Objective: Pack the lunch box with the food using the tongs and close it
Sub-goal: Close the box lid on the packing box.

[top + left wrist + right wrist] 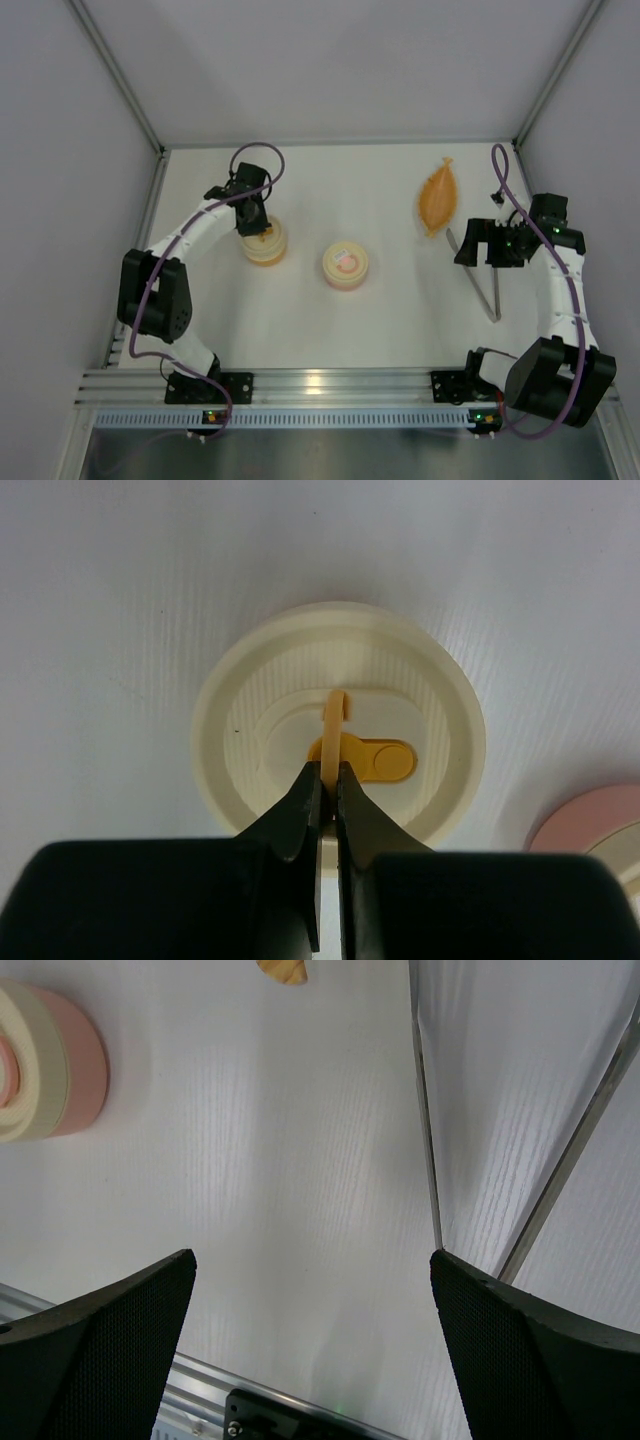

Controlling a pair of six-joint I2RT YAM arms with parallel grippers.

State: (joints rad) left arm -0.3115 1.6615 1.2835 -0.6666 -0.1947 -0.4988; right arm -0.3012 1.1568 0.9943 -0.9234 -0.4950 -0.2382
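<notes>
The left gripper (328,778) clamps the yellow handle (335,712) of the lunch box lid (245,670), apparently to close it, while the right gripper (311,1260) hangs wide open and empty above the tongs (424,1110).

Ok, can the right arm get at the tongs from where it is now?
Probably yes. The right end effector is open and hangs right over the tongs, which lie on the table with nothing on top. The orange leaf-shaped dish lies by their far end, not across them.

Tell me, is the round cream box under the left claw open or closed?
Closed. The cream lid covers its whole top in the wrist view; the left gripper is shut on the lid's upright yellow loop.
</notes>
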